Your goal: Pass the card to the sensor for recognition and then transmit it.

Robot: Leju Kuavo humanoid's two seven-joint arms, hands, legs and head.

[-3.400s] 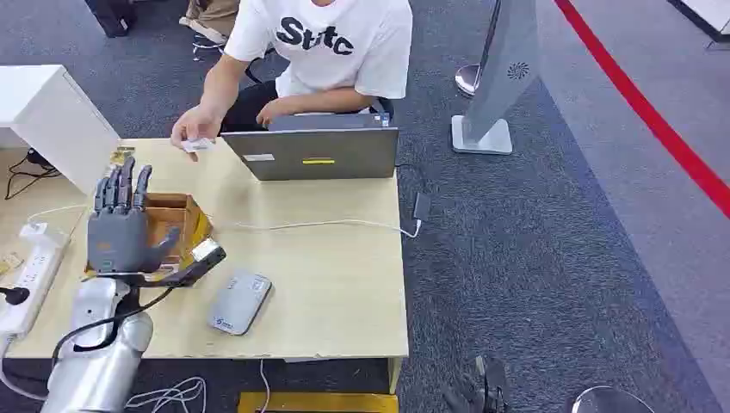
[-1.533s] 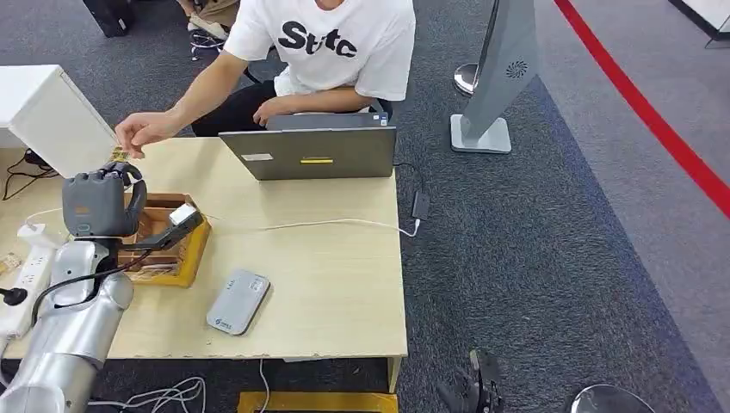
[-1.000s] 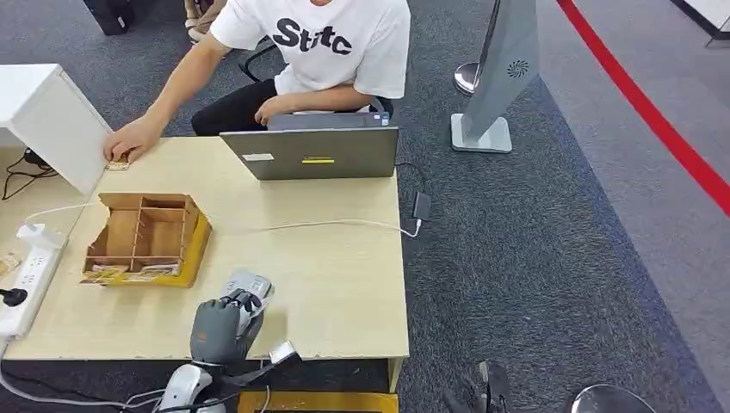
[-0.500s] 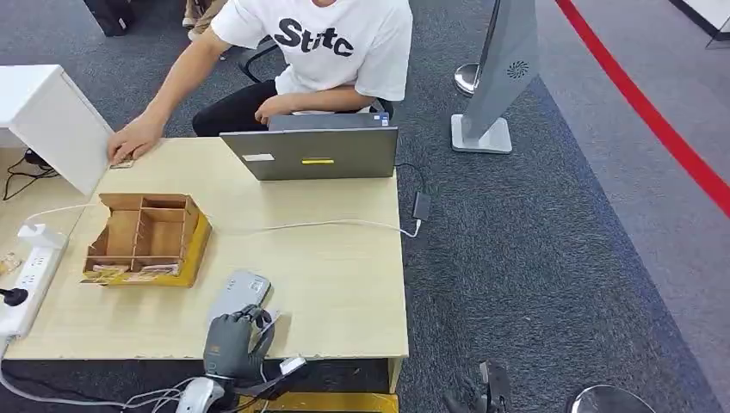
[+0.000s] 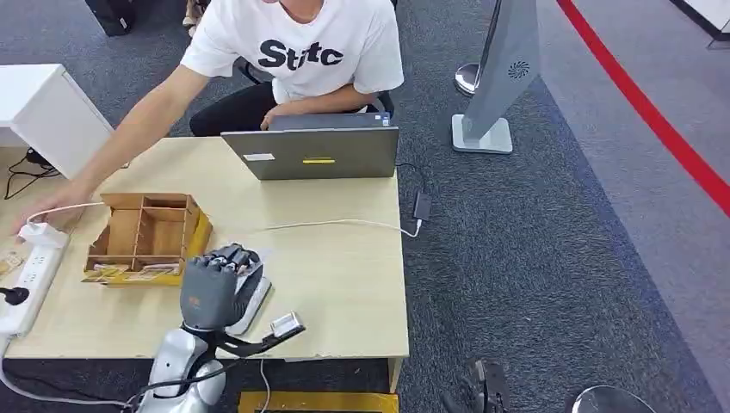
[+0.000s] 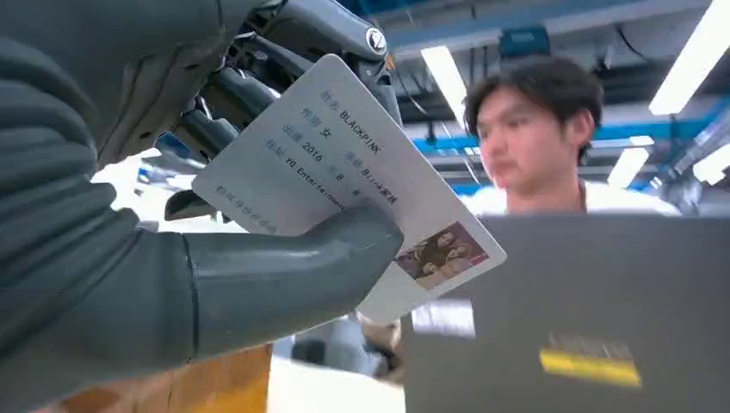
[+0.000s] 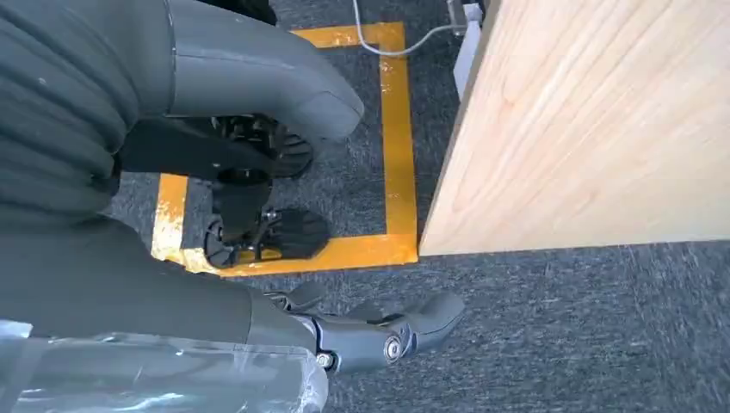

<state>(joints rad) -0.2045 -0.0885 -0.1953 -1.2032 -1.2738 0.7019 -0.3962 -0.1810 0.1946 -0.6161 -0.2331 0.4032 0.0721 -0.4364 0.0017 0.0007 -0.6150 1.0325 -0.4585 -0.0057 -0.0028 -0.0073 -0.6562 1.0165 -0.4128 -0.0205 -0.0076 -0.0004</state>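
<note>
Grey carpet surrounds the pale wooden bench (image 5: 344,267), with a person seated behind a laptop (image 5: 312,153) at its far edge. My left hand (image 5: 211,292) pinches the card (image 6: 344,185) between thumb and fingers, and it hovers right over the grey sensor (image 5: 255,297). Half a second ago it sat lower, at the near edge of the bench; now it has come up and forward so that it covers most of the reader. I judge the recognition step is done, with the transmit step not yet done. The person's arm has also swung out toward the power strip (image 5: 30,258) beside the wooden organiser (image 5: 146,237).

From the head view I cannot see the card, since the back of the hand hides it, so I cannot tell whether it touches the sensor. My right hand (image 7: 258,215) hangs beside the bench above the carpet, fingers apart and holding nothing, partly cut off.
</note>
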